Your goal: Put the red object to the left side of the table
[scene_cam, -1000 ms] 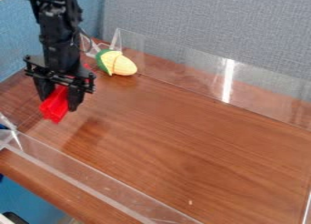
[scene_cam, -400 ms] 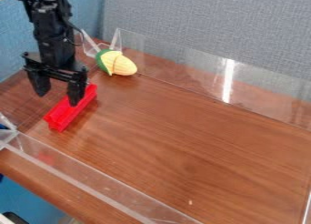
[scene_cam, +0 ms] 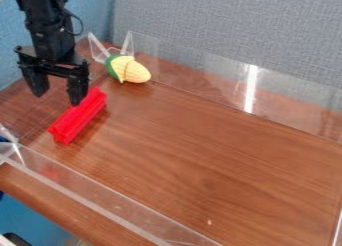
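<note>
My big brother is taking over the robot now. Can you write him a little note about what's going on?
Claw: open, empty, pointing down, just above the far end of the red bar.
Red bar: lying flat on the left side of the table, free of the claw.
Corn toy: at the back, untouched.
Done: bar is placed on the left.
Left: probably only pulling the arm away.
</note>
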`<action>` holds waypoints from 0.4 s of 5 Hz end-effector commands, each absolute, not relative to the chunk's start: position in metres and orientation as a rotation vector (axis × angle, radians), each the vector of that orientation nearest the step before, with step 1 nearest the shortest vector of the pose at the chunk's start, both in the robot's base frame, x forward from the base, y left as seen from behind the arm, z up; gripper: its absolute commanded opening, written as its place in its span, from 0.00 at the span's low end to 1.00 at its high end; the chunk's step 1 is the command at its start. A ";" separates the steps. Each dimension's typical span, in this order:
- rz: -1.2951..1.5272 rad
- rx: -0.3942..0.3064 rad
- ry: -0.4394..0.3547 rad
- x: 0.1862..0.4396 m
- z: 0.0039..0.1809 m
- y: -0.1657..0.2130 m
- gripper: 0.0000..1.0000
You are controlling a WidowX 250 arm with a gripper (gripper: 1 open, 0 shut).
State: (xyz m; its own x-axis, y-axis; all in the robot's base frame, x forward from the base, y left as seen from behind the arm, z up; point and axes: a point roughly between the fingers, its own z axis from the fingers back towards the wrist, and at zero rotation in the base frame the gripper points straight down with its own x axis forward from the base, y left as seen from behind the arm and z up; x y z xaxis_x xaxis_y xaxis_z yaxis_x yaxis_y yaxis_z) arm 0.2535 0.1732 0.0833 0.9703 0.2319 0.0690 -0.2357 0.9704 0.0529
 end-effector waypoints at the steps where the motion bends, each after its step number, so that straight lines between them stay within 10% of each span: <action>1: 0.242 0.080 -0.124 0.259 0.106 0.163 1.00; 2: 0.233 0.065 -0.122 0.260 0.110 0.153 1.00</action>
State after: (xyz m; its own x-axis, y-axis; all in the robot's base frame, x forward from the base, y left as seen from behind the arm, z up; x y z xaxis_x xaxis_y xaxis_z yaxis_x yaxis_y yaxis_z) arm 0.2569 0.1546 0.0919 0.9715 0.2260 0.0710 -0.2288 0.9728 0.0349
